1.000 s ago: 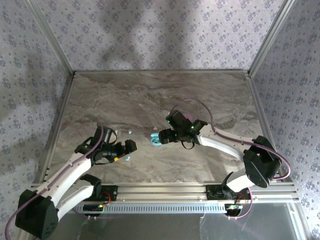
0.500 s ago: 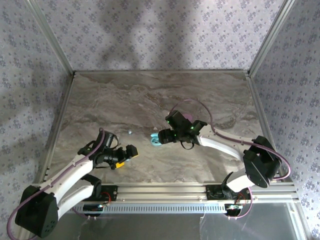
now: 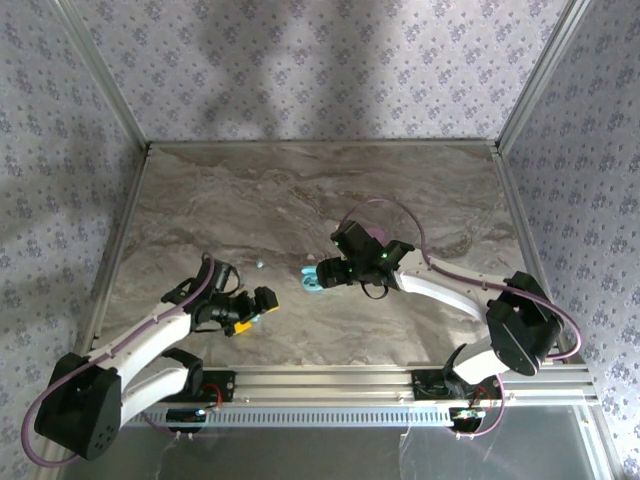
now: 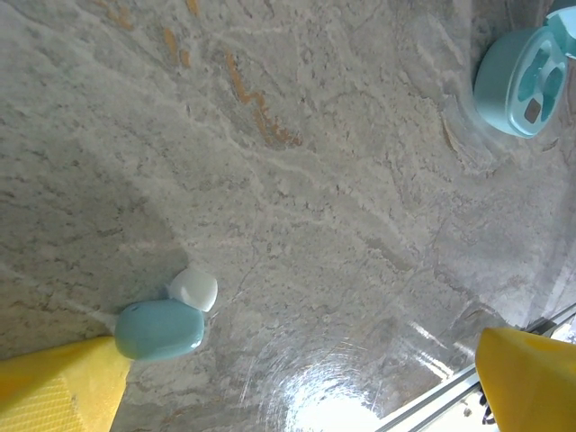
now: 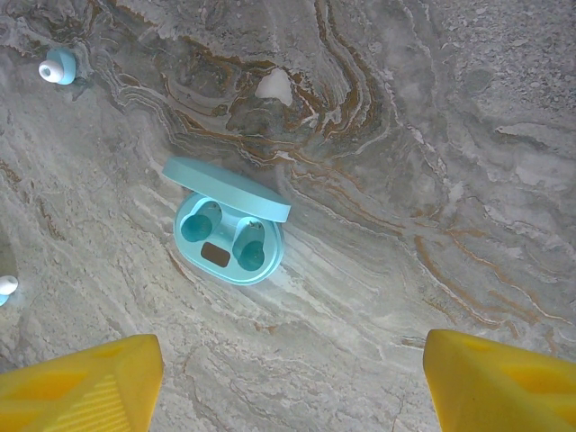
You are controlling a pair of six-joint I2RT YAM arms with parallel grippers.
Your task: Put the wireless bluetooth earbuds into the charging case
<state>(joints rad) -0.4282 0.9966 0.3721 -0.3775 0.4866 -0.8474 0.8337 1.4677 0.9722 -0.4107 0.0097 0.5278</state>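
Observation:
A light blue charging case (image 5: 229,236) lies open on the marble table, both sockets empty; it also shows as the case (image 3: 312,280) and the case (image 4: 520,74). My right gripper (image 5: 292,387) hovers open just short of it, nothing between its yellow fingers (image 5: 81,387). One light blue earbud (image 4: 160,329) with a white tip lies on the table right beside the left gripper's finger (image 4: 54,391). My left gripper (image 4: 297,396) stands wide open and holds nothing. A second blue earbud (image 5: 58,66) lies farther off, also seen as the earbud (image 3: 260,265). The first bud (image 5: 4,288) also peeks in at the edge.
A pink object (image 3: 378,236) lies partly hidden behind the right arm. The aluminium rail (image 3: 330,378) runs along the near edge, close to the left gripper (image 3: 255,305). Patterned walls enclose the table on three sides.
The left arm has swung its gripper a little toward the near edge, over the spot where a blue earbud lay. The right arm has hardly moved.

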